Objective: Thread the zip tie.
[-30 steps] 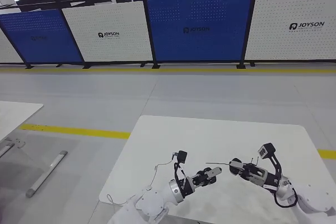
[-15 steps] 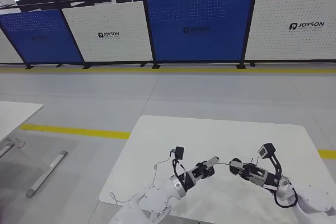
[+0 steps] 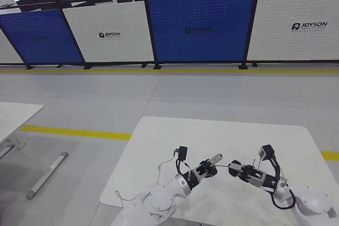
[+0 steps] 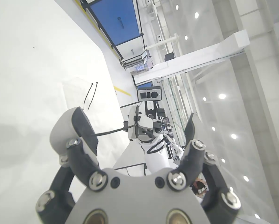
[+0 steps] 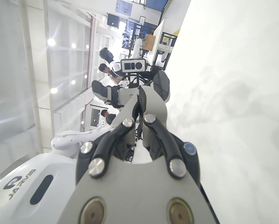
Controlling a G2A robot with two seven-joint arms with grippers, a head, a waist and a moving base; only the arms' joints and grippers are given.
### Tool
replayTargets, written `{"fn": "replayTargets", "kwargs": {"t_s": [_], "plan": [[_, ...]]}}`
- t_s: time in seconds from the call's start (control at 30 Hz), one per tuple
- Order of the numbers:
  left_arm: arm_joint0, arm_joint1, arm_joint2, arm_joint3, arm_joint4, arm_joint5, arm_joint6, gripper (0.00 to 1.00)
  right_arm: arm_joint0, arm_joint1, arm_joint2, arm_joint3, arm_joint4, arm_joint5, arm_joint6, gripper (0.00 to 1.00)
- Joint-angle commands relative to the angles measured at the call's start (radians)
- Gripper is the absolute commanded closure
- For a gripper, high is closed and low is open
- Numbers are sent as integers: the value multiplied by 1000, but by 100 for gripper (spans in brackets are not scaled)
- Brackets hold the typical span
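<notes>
The zip tie [image 4: 109,132] is a thin, straight black strip, held above the white tabletop [image 3: 214,135] in the gap between the two arms. The right pincer [image 5: 139,95] is closed tight on one end of it. The left pincer [image 4: 137,127] stands wide open and holds nothing; the strip's free tip meets the dark pad of one of its fingers [image 4: 86,127]. Two spare ties [image 4: 91,95], also black, lie side by side on the tabletop farther off.
</notes>
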Motion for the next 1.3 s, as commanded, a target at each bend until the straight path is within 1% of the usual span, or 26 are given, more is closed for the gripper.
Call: {"fn": "replayTargets", "kwargs": {"t_s": [0.0,0.33,0.43,0.5,0.7,0.77,0.9,0.93,0.97,1.03,1.07,1.27], "plan": [[0,0,0,0,0,0,0,0,0,-1,-1,-2,0,2,0,100],[2,-1,1,-2,-4,-1,4,0,0,-1,-1,-2,0,2,0,100],[0,-6,3,5,-33,17,23,0,0,-1,-1,-2,0,2,0,100],[-3,-9,5,12,-61,38,30,0,0,-1,-1,-2,0,2,0,100],[-3,-10,5,12,-62,40,33,0,0,-1,-1,-2,0,2,0,100],[-3,-10,5,12,-62,40,33,0,-5,-2,-1,-8,-4,6,-21,100],[0,-10,7,5,-51,30,29,0,-12,-5,3,-20,-21,21,-50,100],[1,-11,7,4,-54,26,27,0,-12,-5,5,-20,-38,21,-63,100],[4,-12,8,3,-75,25,16,0,-15,-6,4,-25,-53,22,-79,100],[1,-14,3,3,-125,41,-4,0,-18,-8,2,-29,-56,25,-83,100],[-2,-14,0,3,-131,47,-2,0,-18,-8,2,-28,-56,26,-83,100],[-2,-14,0,3,-131,47,-2,0,-18,-8,2,-28,-56,26,-83,100]]}}
